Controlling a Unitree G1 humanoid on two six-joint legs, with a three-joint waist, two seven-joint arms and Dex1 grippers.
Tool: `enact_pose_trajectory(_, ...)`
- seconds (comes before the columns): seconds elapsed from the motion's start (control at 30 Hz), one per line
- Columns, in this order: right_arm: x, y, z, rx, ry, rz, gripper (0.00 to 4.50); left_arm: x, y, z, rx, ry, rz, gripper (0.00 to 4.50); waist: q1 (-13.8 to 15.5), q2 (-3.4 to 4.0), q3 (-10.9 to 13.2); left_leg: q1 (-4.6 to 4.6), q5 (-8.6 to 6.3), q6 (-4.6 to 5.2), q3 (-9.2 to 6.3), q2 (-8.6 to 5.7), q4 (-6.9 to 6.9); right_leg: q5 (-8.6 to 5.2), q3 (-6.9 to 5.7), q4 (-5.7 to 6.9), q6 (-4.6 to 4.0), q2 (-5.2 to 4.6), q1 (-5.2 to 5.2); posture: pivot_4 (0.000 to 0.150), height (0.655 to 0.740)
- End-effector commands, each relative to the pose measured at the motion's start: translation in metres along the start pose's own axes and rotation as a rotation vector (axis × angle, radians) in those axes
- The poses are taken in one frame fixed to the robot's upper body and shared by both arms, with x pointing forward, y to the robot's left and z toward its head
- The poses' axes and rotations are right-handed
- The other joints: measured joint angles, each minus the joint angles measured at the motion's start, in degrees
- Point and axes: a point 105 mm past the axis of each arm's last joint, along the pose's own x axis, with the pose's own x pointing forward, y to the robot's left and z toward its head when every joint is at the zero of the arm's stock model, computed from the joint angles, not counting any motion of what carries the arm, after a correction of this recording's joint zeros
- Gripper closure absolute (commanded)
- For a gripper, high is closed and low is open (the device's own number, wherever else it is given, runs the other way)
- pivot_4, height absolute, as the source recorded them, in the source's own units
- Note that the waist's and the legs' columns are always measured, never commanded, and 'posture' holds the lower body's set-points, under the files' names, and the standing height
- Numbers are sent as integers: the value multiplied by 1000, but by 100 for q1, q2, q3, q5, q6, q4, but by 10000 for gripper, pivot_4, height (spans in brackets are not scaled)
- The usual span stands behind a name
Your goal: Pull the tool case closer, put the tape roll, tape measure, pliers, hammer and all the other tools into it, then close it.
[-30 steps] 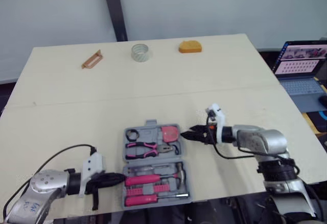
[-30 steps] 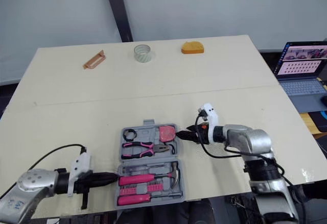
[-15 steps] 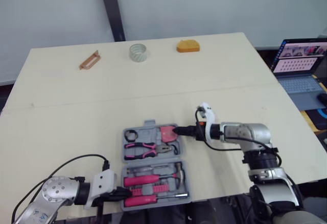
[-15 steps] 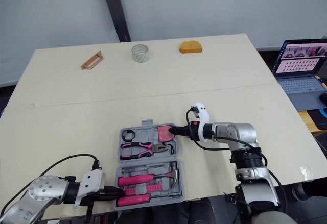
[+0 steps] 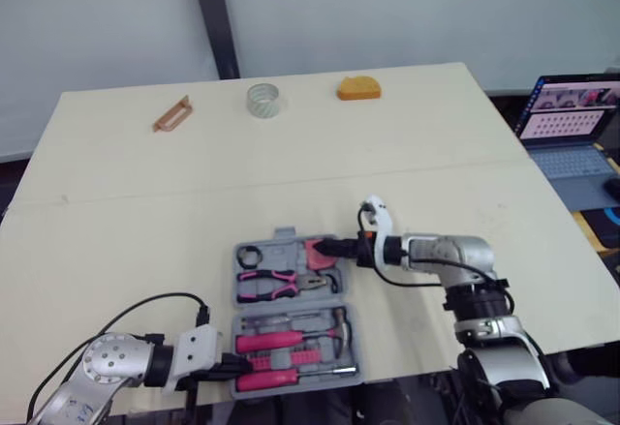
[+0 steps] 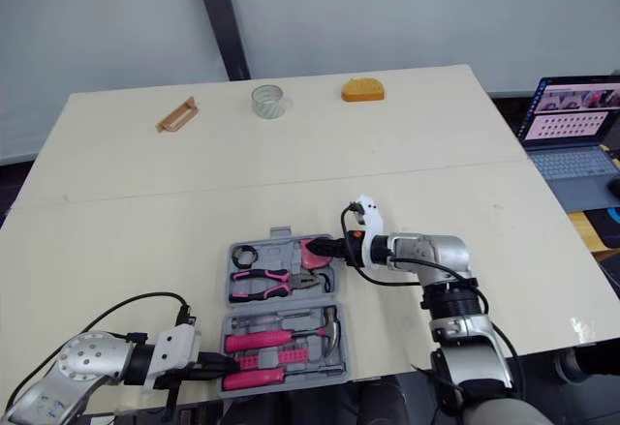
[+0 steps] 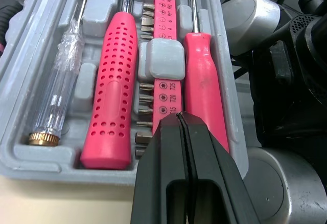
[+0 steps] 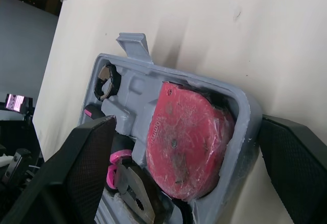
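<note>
Nearest you, at about 7 o'clock from the tool case [image 5: 286,238], the left gripper [image 7: 182,119] has its fingers pressed flat together, with nothing between them. The tip sits at the case's near left rim, over the row of bits [image 7: 162,55]. On that row you can make out small stamps that look like T20 and T25; the rest is too fine to read. The open grey case lies at the near edge of the cream table [image 5: 145,212]. It holds a pink screwdriver, a clear-handled one and the hammer [image 5: 291,340] in the near half, and the pliers [image 5: 271,280] and a red tape measure [image 8: 186,142] in the far half. The lettering on the tape measure's face is not legible. At 2 o'clock the right gripper [image 5: 334,248] is spread wide, straddling the case's right wall beside the tape measure. A seam crosses the table past the case. At the far edge the tape roll [image 5: 265,100] lies at 12 o'clock, a tan handle-shaped piece [image 5: 174,113] at 10, and an orange block [image 5: 358,87] at 1. A laptop [image 5: 572,135] off the table at 2 o'clock is cut by the frame. A dark post [image 5: 215,14] stands against the pale wall.
</note>
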Motion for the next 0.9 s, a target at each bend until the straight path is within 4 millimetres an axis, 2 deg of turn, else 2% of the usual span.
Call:
enact_pose_trajectory(0.03,4,7,5,-8,-15,30,519,-2,0,-20,-58,71,19,45000,-9,1,0,0,0,0,0,0,0,0,0,0,0,0,0,1500,7400)
enact_pose_trajectory(0.27,4,17,8,-32,-42,84,519,-4,5,-21,-48,74,35,45000,-29,3,1,0,0,0,0,3,-1,0,0,0,0,3,-1,1500,7400)
enact_pose_trajectory(0.9,-18,46,12,-149,-53,240,519,-5,17,-12,-48,42,76,45000,4,8,5,-2,0,0,0,3,-1,0,0,-1,0,3,-1,1500,7400)
